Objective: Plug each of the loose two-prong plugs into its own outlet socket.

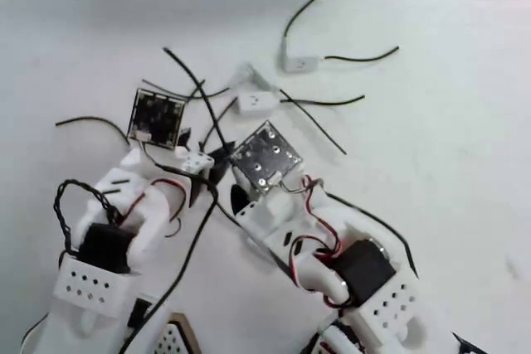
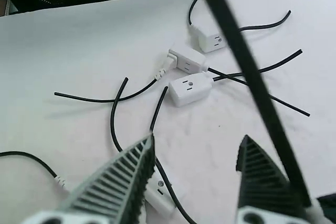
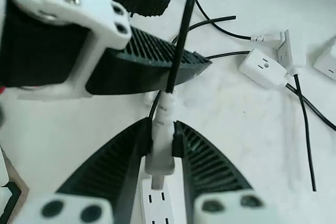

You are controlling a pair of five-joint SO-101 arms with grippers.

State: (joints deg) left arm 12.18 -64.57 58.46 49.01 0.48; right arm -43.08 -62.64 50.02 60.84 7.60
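Black ribbed jaws of the left gripper are held spread wide over the white table, with nothing gripped between them. Just to its right, a white plug is pinched between the jaws of the right gripper and held upright, prongs down at a near socket, though whether they are seated cannot be told; its black cord is led up past the left gripper. Farther right, a plug is already plugged into a second socket, and a third socket is set beyond them.
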